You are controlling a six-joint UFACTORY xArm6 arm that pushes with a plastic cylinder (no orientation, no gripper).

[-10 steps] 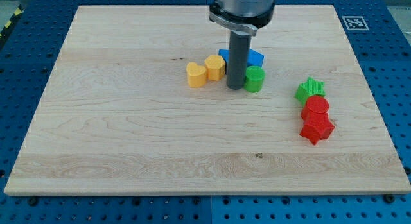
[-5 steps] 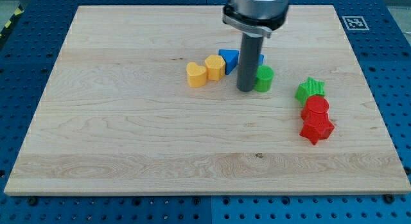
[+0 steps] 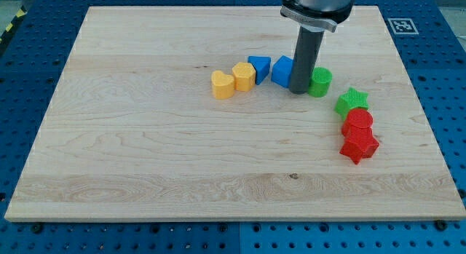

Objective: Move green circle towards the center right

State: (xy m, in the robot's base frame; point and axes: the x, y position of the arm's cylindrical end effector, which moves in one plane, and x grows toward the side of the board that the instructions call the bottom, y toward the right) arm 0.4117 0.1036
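My tip [image 3: 300, 91] sits on the wooden counter [image 3: 145, 152], right of centre in the upper half of the view. It is pressed against the view's left side of the green circle [image 3: 320, 81], touching it. On the tip's other side is a blue block [image 3: 282, 70] — its shape is partly hidden by the rod, so I cannot name it. This rig has no fingers, only the straight dark rod, so nothing is grasped.

The green circle stands in the upper right part of the counter, up and to the left of the green star [image 3: 352, 101], near it but apart.

Further to the view's left, a blue triangle [image 3: 258, 68] sits just beside a yellow hexagon-like block [image 3: 244, 76], and a yellow heart [image 3: 223, 85] touches that one on its lower left — the three form a short slanted row.

Below the green star, a red round block [image 3: 358, 122] touches it, and a red star [image 3: 360, 146] sits directly under the red round block, touching it too.
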